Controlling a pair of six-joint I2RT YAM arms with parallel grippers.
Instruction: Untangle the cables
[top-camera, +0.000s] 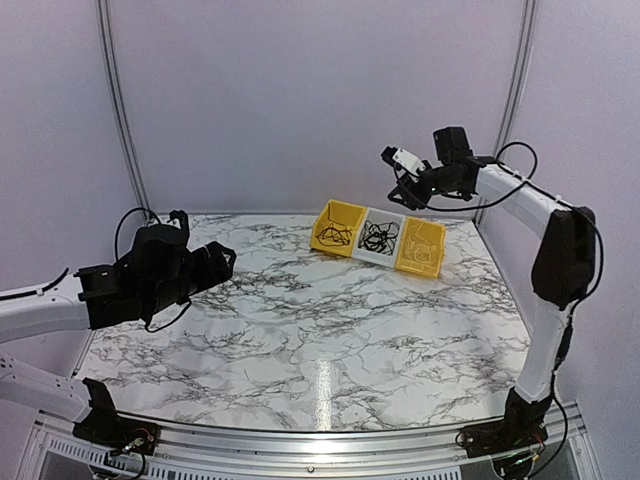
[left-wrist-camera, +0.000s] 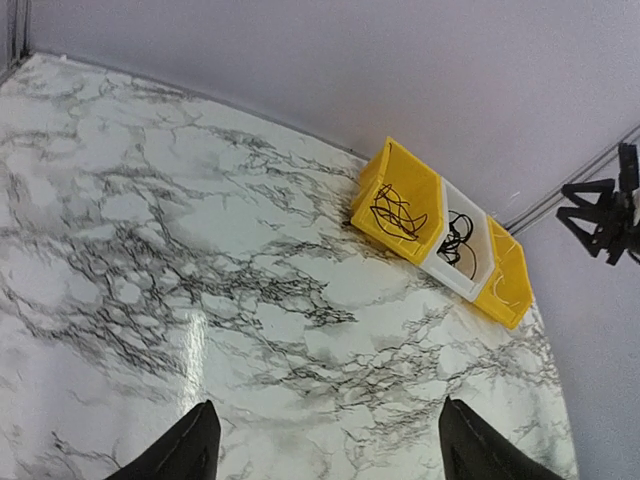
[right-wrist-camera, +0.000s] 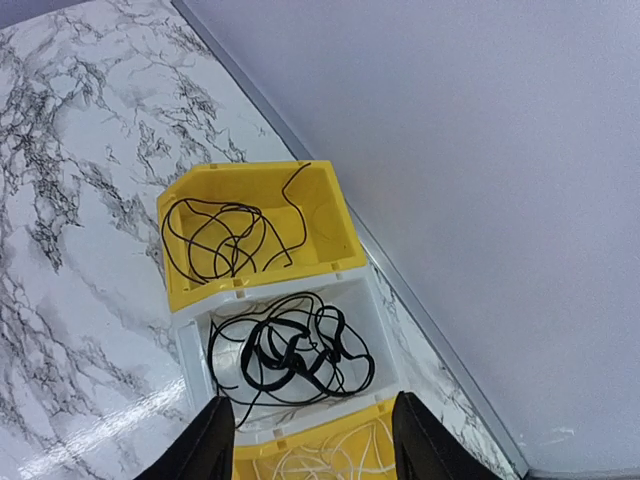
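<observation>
Near me, my left gripper (left-wrist-camera: 326, 425) hangs wide open and empty over the table (left-wrist-camera: 150, 250). Farther off, my right gripper (right-wrist-camera: 310, 420) gapes empty above the bins (right-wrist-camera: 335, 215). The cables (right-wrist-camera: 295, 350) look part sorted, I judge, with the middle tangle still knotted.

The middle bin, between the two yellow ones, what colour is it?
White; the middle bin shows best in the right wrist view, holding black cables.
</observation>
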